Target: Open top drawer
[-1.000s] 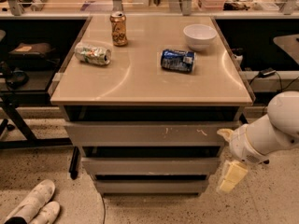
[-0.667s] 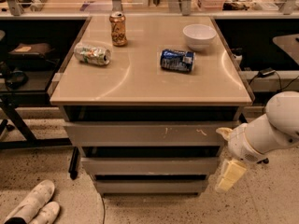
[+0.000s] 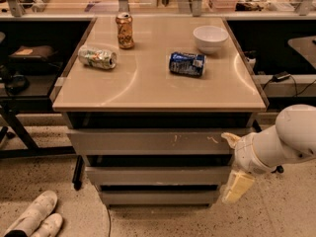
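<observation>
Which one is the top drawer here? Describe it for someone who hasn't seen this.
Under the beige table sits a stack of three grey drawer fronts. The top drawer is the highest and widest, with white scratches right of centre; the end effector is beside its right end.

Matt-grey top drawer (image 3: 148, 141), cream plastic pincer (image 3: 232, 163) beside it

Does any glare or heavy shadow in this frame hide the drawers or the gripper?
Camera view: warm overhead light leaves pale curved glare arcs on the tabletop. Camera view: the gap above the top drawer is in deep shadow, so its inside is unseen. Camera view: the gripper, open beside the drawer's right end, is evenly lit.
</observation>
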Robot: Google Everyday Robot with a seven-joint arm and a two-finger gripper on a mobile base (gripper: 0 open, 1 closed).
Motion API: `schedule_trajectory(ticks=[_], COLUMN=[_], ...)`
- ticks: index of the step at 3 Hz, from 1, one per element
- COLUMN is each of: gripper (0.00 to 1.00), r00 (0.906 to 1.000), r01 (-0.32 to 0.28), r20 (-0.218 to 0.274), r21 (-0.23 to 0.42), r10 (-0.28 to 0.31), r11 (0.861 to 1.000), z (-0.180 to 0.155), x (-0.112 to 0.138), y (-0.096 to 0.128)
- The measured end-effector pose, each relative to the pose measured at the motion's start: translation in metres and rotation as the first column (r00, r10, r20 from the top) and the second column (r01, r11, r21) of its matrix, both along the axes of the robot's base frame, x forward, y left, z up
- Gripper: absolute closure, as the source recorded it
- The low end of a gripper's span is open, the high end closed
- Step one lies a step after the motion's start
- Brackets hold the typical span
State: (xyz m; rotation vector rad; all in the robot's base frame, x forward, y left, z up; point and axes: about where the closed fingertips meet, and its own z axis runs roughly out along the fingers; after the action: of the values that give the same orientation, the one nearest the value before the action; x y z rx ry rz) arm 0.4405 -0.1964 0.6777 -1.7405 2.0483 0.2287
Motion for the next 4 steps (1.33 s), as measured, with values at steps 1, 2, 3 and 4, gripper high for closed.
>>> schedule_trajectory(ticks=[1,2,3,4], gripper=[0.0,0.0,0.0,0.0], r00=[0.9944,0.9855,0.9855,0.9802], r01=[-0.058,-0.086,-0.086,-0.08], r20=[0.089,0.151,0.151,0.185], r21=[0.019,0.047,0.047,0.05], r10=[0.056,0.078,0.078,0.069], r11=[0.998,0.995,0.995,0.996], z=[0.003,0.0,0.0,-0.005], x=[0.016,0.032,0.032,0.045], y=[0.009,0.01,0.01,0.008])
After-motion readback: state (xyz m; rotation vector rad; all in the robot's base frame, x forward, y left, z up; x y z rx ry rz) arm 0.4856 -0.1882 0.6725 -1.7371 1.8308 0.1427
